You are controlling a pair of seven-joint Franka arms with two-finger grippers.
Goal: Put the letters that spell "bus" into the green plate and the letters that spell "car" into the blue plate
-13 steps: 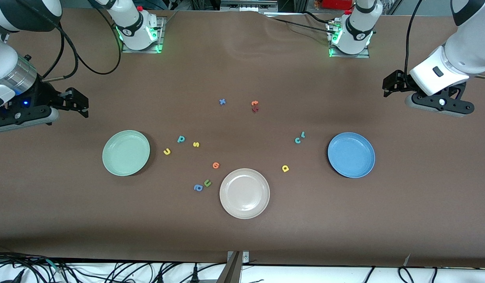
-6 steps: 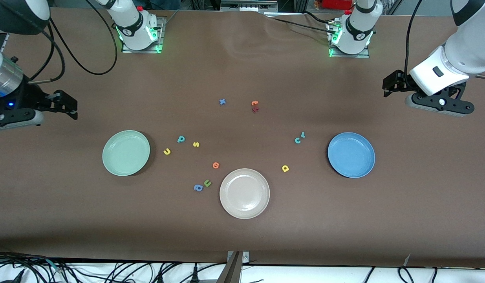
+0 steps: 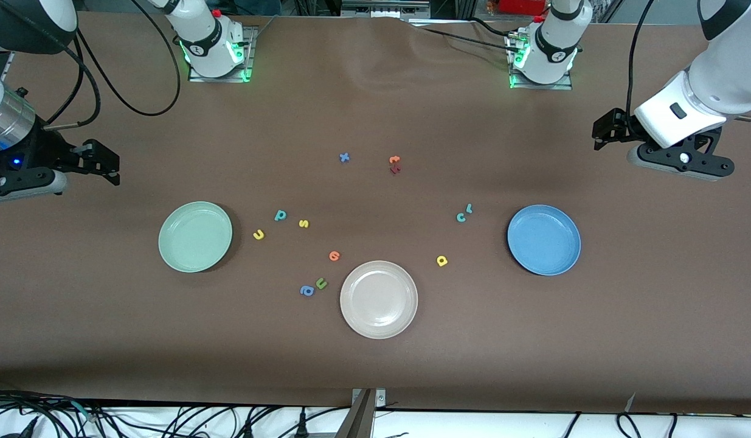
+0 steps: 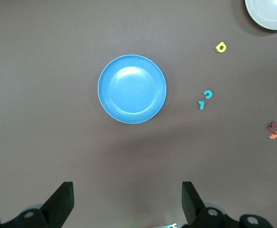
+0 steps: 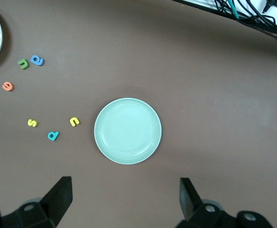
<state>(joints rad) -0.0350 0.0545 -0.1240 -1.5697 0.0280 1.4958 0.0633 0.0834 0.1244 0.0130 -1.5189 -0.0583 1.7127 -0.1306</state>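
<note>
Letters for "bus" lie on our table just beside the green plate (image 3: 195,236): the teal b (image 3: 280,215), yellow u (image 3: 258,234) and yellow s (image 3: 303,223), all outside it. Toward the left arm's end, the teal c (image 3: 461,218) and teal r (image 3: 469,208) sit close together near the blue plate (image 3: 543,239), with the yellow a (image 3: 442,261) nearer the front camera. Both plates hold nothing. We see the left gripper (image 4: 128,202) waiting above bare table near the blue plate, fingers spread wide and holding nothing. The right gripper (image 5: 124,199) hangs likewise near the green plate, fingers spread wide, carrying nothing.
</note>
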